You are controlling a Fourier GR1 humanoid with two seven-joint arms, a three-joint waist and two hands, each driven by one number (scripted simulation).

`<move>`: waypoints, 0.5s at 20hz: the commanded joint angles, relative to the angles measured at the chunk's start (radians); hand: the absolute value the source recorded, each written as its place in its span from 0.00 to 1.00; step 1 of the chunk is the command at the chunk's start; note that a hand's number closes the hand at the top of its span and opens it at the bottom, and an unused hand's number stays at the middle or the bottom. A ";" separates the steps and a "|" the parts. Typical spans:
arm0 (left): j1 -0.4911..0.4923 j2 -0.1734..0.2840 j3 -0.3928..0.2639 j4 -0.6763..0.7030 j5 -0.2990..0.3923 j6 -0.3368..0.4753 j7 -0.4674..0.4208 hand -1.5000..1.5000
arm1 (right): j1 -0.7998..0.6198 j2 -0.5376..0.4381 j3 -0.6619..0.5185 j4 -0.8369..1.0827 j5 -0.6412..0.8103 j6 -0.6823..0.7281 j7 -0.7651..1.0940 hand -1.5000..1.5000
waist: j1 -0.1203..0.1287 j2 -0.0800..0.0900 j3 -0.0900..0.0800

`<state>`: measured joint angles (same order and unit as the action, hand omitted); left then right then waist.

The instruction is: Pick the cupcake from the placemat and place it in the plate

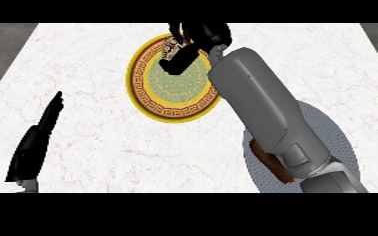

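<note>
White marble counter (pixel 96 130) fills my head view, with a dark strip of floor past its left and right edges. At the far left, my left hand (pixel 33 147) rests near the lower edge, fingers straight and together, pointing up the frame and touching nothing. Toward the middle sits the plate (pixel 159 107), gold-rimmed with a dark key-pattern band and a pale green centre. Over its upper rim hangs my right hand (pixel 193 42), fingers curled around the cupcake (pixel 172 49), of which I see only a small patterned patch between thumb and fingers. Whether it touches the plate I cannot tell. My grey right forearm (pixel 258 105) crosses a round grey placemat (pixel 336 140) at lower right.
</note>
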<state>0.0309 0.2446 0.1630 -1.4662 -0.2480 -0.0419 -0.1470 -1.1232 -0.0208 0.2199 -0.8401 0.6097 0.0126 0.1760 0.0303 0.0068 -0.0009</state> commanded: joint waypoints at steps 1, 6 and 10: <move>-0.026 0.019 0.013 0.022 0.008 -0.022 0.011 0.50 | -0.035 0.020 0.014 0.199 -0.019 -0.050 -0.092 1.00 | 0.009 0.005 0.000; -0.007 -0.002 -0.018 0.002 -0.011 -0.015 -0.007 0.50 | -0.016 0.021 0.043 0.210 -0.252 -0.118 -0.009 1.00 | 0.036 0.006 0.000; -0.073 -0.011 -0.030 0.001 -0.022 -0.008 0.031 0.50 | -0.052 0.021 0.143 0.330 -0.308 -0.214 0.033 0.00 | 0.049 0.011 0.000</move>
<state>0.0089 0.2432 0.1448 -1.4809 -0.2530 -0.0636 -0.1314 -1.1741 -0.0019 0.2987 -0.5768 0.3862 -0.1276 0.1778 0.0693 0.0141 -0.0008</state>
